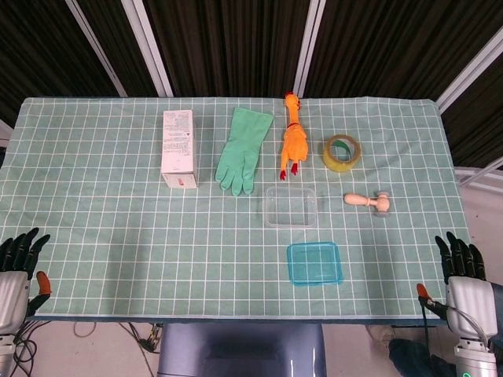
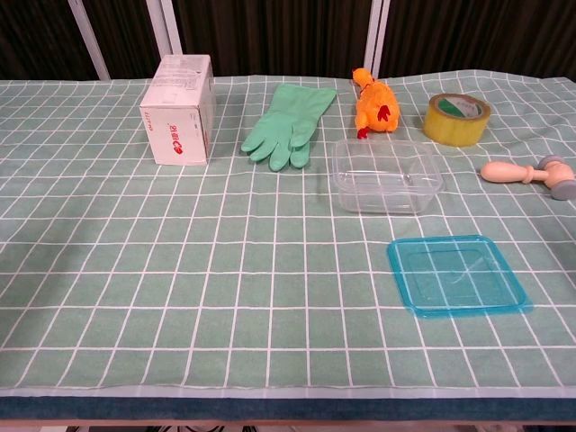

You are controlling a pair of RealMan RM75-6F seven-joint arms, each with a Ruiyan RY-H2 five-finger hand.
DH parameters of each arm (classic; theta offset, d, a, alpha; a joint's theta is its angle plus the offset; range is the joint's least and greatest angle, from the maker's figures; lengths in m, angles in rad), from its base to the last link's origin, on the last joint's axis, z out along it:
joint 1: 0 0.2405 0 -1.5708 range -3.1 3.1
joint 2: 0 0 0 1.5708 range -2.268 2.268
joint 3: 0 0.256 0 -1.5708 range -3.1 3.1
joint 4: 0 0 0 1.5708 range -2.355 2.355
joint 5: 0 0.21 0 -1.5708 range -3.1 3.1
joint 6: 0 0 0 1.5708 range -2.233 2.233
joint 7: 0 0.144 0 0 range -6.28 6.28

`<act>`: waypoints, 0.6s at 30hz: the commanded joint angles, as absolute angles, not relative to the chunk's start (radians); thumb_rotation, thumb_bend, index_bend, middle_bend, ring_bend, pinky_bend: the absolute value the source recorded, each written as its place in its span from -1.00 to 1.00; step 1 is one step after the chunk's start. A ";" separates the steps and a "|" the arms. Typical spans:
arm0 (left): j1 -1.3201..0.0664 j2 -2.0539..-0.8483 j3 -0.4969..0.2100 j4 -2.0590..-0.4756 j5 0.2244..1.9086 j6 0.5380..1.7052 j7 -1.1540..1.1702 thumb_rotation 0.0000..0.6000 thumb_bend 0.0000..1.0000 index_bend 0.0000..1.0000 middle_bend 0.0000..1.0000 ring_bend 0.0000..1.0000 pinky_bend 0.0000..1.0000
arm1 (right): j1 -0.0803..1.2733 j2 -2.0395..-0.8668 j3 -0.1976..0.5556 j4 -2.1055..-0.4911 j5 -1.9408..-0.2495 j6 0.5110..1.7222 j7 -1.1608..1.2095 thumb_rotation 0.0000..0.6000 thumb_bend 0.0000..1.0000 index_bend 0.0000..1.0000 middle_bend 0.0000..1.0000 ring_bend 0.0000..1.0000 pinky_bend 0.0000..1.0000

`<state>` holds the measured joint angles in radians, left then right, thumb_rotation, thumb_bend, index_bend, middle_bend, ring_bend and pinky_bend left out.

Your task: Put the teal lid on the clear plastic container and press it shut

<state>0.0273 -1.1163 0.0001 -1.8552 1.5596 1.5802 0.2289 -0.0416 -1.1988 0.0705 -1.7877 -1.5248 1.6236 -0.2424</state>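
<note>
The teal lid (image 1: 314, 263) (image 2: 456, 274) lies flat on the checked cloth, right of centre and close to the front edge. Just behind it stands the clear plastic container (image 1: 291, 206) (image 2: 387, 175), uncovered and with nothing inside. My left hand (image 1: 20, 267) hangs at the table's front left corner, fingers apart, holding nothing. My right hand (image 1: 464, 275) sits at the front right corner, also with spread fingers and nothing in it. Both hands are well away from the lid and the container. Neither hand shows in the chest view.
Along the back lie a white carton (image 1: 178, 148) (image 2: 178, 109), a green rubber glove (image 1: 242, 149) (image 2: 290, 126), a rubber chicken (image 1: 292, 137) (image 2: 375, 101) and a tape roll (image 1: 342, 151) (image 2: 457, 118). A small wooden mallet (image 1: 369, 203) (image 2: 527, 173) rests right of the container.
</note>
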 commanded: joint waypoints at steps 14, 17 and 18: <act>0.028 -1.116 0.003 -1.857 1.563 1.581 0.234 1.00 0.50 -0.79 -1.00 -1.00 -1.00 | -0.036 -1.179 0.054 -1.800 -1.540 1.599 -0.221 1.00 -0.38 -1.00 -1.00 -1.00 -1.00; 0.029 -1.116 0.003 -1.858 1.567 1.585 0.233 1.00 0.50 -0.79 -1.00 -1.00 -1.00 | -0.034 -1.167 0.043 -1.801 -1.554 1.591 -0.208 1.00 -0.43 -1.00 -1.00 -1.00 -1.00; 0.030 -1.116 0.003 -1.858 1.568 1.586 0.233 1.00 0.50 -0.79 -1.00 -1.00 -1.00 | -0.033 -1.162 0.038 -1.798 -1.568 1.591 -0.200 1.00 -0.46 -1.00 -1.00 -1.00 -1.00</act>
